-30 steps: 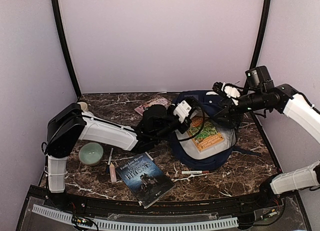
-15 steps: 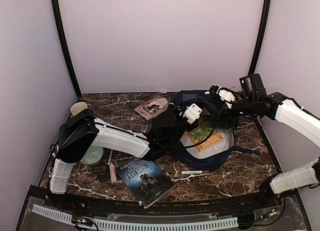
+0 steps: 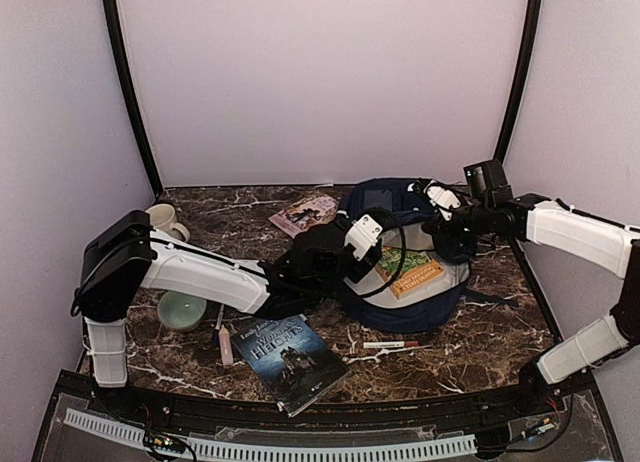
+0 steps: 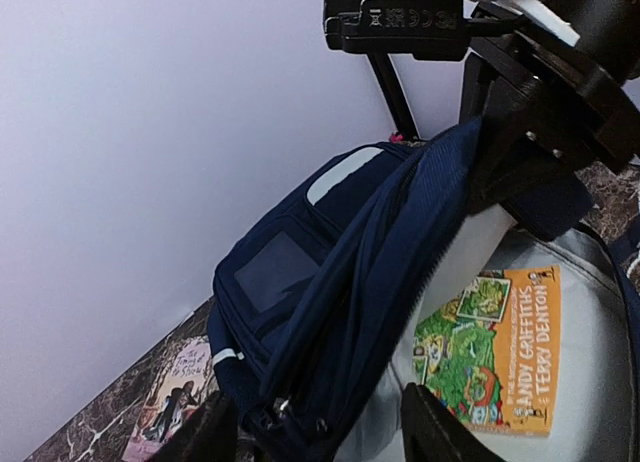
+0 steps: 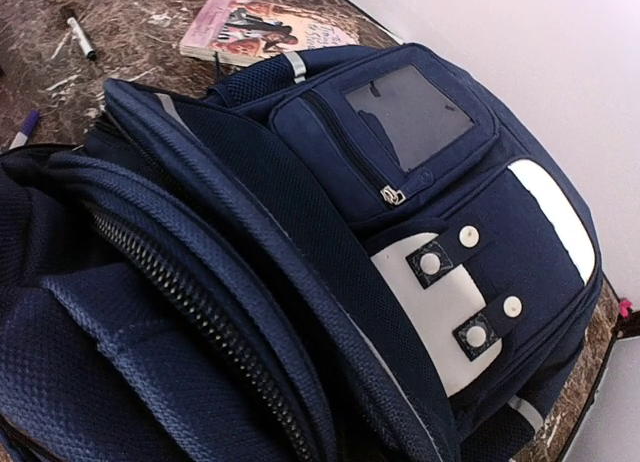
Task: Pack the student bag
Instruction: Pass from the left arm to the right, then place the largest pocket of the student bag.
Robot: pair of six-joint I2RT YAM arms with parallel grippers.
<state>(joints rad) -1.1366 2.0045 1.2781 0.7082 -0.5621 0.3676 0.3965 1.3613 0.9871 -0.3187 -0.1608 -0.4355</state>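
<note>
The student bag lies open at the middle right of the table, its grey lining showing. An orange and green book rests inside it. In the left wrist view the navy front flap stands lifted over the book. My left gripper is open, and the flap's lower edge runs between its fingers. The left gripper sits at the bag's left rim. My right gripper is shut on the flap's upper edge. Its fingers are hidden in the right wrist view, which shows much of the bag and part of the table.
A dark-covered book lies near the front edge, with a marker left of it. A pen lies in front of the bag. A pink book sits at the back. A green bowl and a cup stand at the left.
My left gripper is still at the flap, with its edge between the open fingers. My right gripper has moved in from the right and closed on the flap's top edge.
</note>
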